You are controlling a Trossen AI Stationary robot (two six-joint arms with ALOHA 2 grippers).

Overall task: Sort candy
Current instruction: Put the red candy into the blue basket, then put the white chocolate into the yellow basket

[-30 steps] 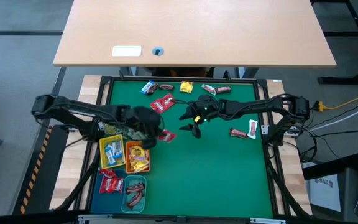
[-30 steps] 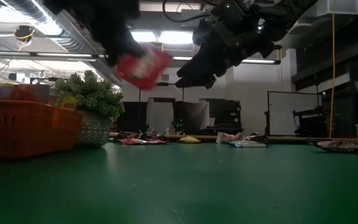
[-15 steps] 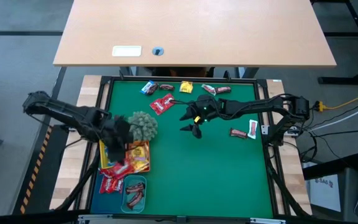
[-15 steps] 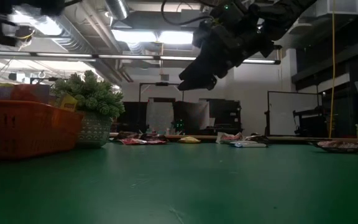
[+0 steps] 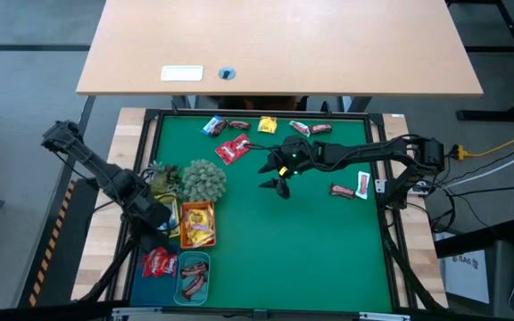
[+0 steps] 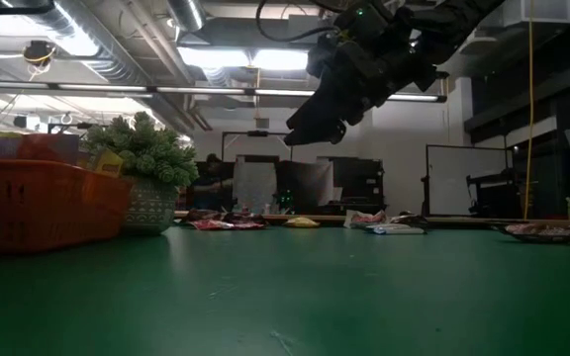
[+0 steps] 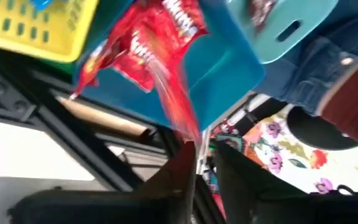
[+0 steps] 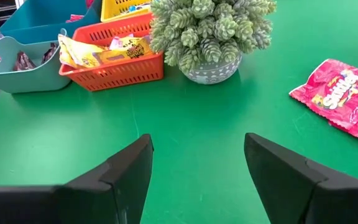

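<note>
Loose candy lies along the mat's far edge: a blue-white wrapper (image 5: 212, 126), a yellow packet (image 5: 267, 125), a red packet (image 5: 233, 150). A brown bar (image 5: 342, 191) lies at the right. My left gripper (image 5: 156, 220) is at the table's left edge beside the trays, its fingers a narrow gap apart (image 7: 202, 146). A blurred red packet (image 7: 160, 56) stretches from those fingertips over the blue tray (image 7: 229, 68). My right gripper (image 5: 279, 183) hangs open above the mat's middle (image 8: 197, 162), with nothing between its fingers. My left gripper has the red packet's blurred lower end (image 7: 188, 127) right at its fingertips. I cannot tell whether it touches the packet. The packet's upper part lies over the red packets in the blue tray.
The spiky plant ball (image 5: 203, 180) stands beside the orange tray (image 5: 197, 223), which holds yellow packets. The blue tray (image 5: 159, 263) holds red packets and the teal tray (image 5: 193, 276) holds brown bars. A red packet (image 8: 340, 93) lies ahead of my right gripper. Bare green mat spreads near and right.
My left gripper has swung with a red packet from beside the plant ball, over the trays, toward the table's left edge, rolling as it went. The packet now shows at the blue tray.
</note>
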